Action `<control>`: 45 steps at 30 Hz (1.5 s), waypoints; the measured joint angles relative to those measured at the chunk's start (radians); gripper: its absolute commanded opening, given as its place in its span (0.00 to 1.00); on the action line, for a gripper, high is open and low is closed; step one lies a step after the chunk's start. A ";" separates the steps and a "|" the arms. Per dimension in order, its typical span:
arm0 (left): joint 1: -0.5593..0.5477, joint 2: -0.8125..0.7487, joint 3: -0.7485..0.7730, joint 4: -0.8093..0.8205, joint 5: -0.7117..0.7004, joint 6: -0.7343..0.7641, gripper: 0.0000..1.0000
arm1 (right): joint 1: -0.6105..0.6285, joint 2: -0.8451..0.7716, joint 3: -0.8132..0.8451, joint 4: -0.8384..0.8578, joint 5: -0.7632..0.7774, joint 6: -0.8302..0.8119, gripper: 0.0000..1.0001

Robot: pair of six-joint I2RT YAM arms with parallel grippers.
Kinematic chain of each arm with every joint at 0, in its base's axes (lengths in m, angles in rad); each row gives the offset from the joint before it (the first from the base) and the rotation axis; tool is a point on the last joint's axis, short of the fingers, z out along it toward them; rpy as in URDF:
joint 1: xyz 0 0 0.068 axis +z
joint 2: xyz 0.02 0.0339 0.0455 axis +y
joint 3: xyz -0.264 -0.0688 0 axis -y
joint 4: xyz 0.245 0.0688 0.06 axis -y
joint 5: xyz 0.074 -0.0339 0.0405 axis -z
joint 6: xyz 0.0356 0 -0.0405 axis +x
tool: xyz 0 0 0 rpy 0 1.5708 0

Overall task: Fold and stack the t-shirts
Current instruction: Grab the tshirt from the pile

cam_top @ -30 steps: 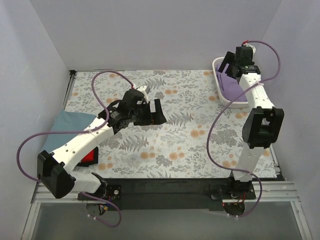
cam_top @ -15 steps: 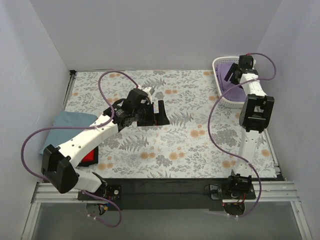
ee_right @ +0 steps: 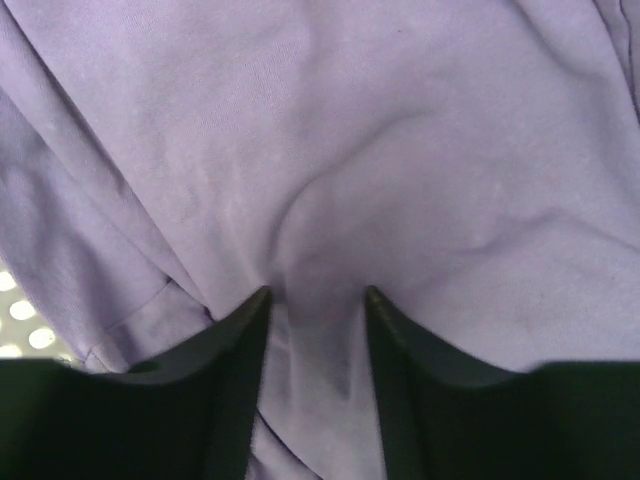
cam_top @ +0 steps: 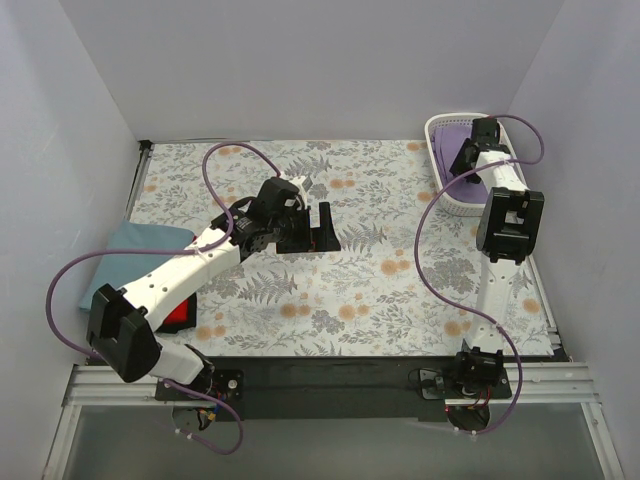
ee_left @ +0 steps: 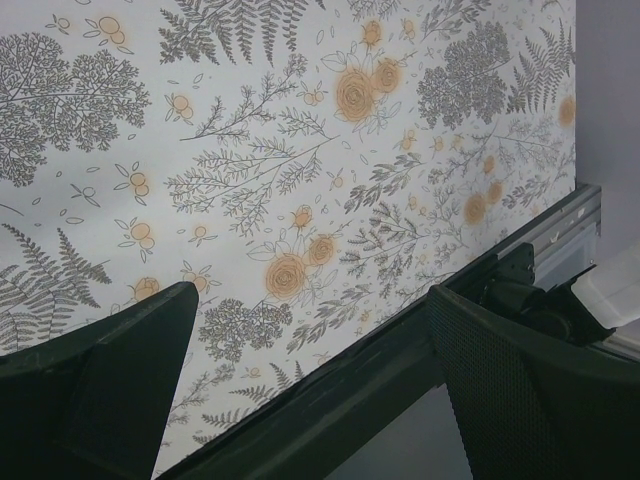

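A lilac-purple t-shirt (cam_top: pixel 470 186) lies crumpled in the white mesh basket (cam_top: pixel 436 128) at the back right. My right gripper (cam_top: pixel 467 153) is down in the basket, pressed into that shirt (ee_right: pixel 400 150). Its jaws (ee_right: pixel 316 292) stand partly closed, still apart, with a raised ridge of the cloth between the fingertips. A folded blue-grey t-shirt (cam_top: pixel 130 245) lies at the table's left edge, and a red one (cam_top: pixel 180 315) shows under my left arm. My left gripper (cam_top: pixel 310 228) hovers wide open over the middle of the table, nothing between its fingers (ee_left: pixel 312 300).
The floral table cover (cam_top: pixel 380 280) spreads across the table. White walls close in the left, back and right sides. The left wrist view shows the table's near edge and its dark metal rail (ee_left: pixel 330 400).
My right arm has dropped from above the basket down into it, and its jaws have narrowed around a ridge of the lilac shirt. The left arm has shifted slightly right, still open.
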 measured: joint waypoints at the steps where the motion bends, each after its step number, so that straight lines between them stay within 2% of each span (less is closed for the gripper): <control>1: 0.000 0.003 0.000 0.000 0.001 0.002 0.98 | 0.000 0.000 0.000 0.000 0.000 -0.001 0.43; 13: 0.000 0.007 0.000 0.001 0.006 0.009 0.98 | -0.002 0.014 -0.001 0.002 -0.004 0.001 0.32; 20: 0.000 0.007 0.000 0.001 0.006 0.009 0.98 | -0.002 0.023 -0.001 0.017 -0.008 0.000 0.13; 22: 0.000 0.007 0.000 0.001 0.006 0.010 0.98 | -0.003 0.023 -0.001 0.019 -0.012 -0.001 0.01; 30: 0.000 0.007 0.002 -0.001 0.000 0.012 0.98 | -0.007 0.012 0.035 -0.013 -0.031 0.000 0.01; 34: 0.000 0.007 0.012 0.000 -0.008 0.014 0.98 | -0.007 -0.042 0.086 -0.037 -0.035 0.000 0.01; 45: 0.000 0.006 0.013 0.000 -0.043 0.019 0.97 | 0.037 -0.437 0.164 -0.009 -0.048 -0.023 0.01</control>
